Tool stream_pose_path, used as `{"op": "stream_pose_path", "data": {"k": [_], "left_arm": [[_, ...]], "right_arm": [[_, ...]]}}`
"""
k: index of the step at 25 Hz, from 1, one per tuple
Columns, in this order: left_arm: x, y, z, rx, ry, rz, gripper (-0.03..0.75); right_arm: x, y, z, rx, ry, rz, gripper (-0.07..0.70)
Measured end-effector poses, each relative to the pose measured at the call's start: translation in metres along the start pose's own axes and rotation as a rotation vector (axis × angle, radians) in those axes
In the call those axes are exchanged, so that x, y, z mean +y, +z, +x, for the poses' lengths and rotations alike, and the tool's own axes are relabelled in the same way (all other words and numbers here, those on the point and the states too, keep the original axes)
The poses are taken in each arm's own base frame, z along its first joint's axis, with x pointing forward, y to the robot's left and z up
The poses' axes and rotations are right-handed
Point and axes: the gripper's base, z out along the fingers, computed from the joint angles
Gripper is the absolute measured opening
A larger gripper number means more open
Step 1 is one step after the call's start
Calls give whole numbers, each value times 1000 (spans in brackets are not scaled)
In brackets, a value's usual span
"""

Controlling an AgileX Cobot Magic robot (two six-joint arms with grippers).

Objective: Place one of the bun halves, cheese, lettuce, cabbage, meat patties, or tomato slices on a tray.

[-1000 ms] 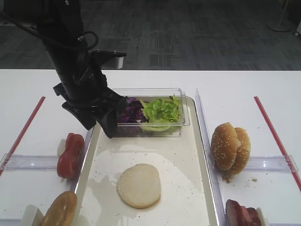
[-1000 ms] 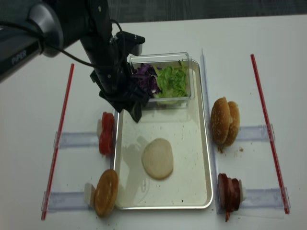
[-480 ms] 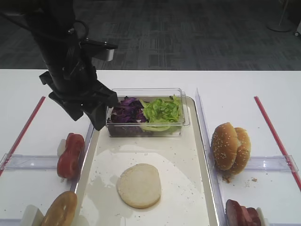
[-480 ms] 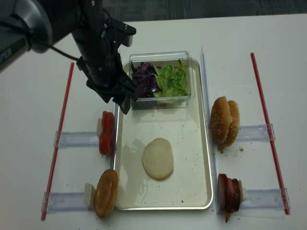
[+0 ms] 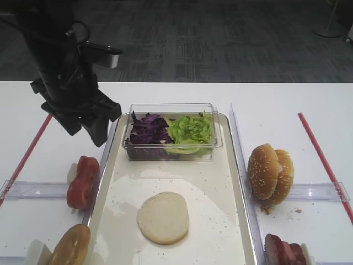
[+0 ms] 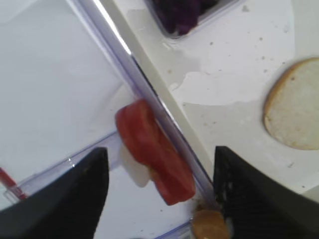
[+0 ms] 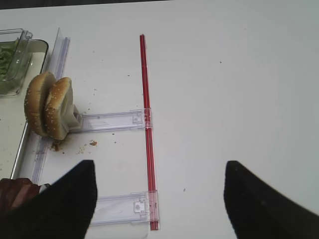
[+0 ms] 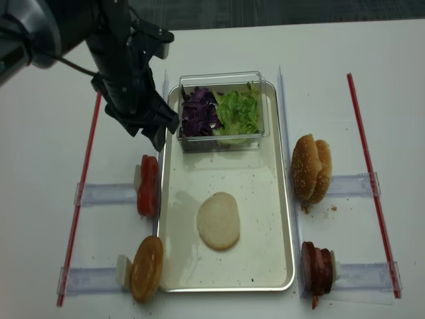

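A pale flat bun half (image 5: 162,217) (image 8: 218,220) lies on the tray (image 5: 212,182) (image 8: 260,199). At the tray's far end a clear box holds purple cabbage (image 5: 148,130) and green lettuce (image 5: 188,130). Tomato slices (image 5: 81,182) (image 6: 154,154) stand left of the tray. Meat patties (image 5: 284,251) (image 8: 317,267) are at the near right. No cheese is in view. My left gripper (image 5: 85,132) (image 6: 159,169) hangs open and empty above the table left of the box, over the tomato slices. My right gripper (image 7: 159,167) is open over bare table.
Sesame buns (image 5: 270,172) (image 7: 50,107) stand in a clear holder right of the tray. A brown-crusted bun half (image 5: 70,245) sits at the near left. Red strips (image 5: 27,152) (image 7: 145,99) run along both sides of the table.
My left arm has moved left, from over the tray's far left corner to over the table beside it. Its jaws stayed open and empty. The food has not moved.
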Motion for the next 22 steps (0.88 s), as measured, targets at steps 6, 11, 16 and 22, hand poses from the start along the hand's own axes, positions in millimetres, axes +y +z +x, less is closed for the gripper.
{"op": "stream_pose_path", "data": {"k": [6,11,16,22], "left_arm": [[43,-2,7,-2,-100,-14,420],[85,-4,19,3,-198,-52,419],[114,-5,30,7,-273,-76,419],[114,-5,30,-8,-296,-28,419]], "right_arm": [[0,0,0,0,0,0,552],[0,0,0,0,0,0,552],[0,0,0,0,0,0,552],[0,0,0,0,0,0,552]]}}
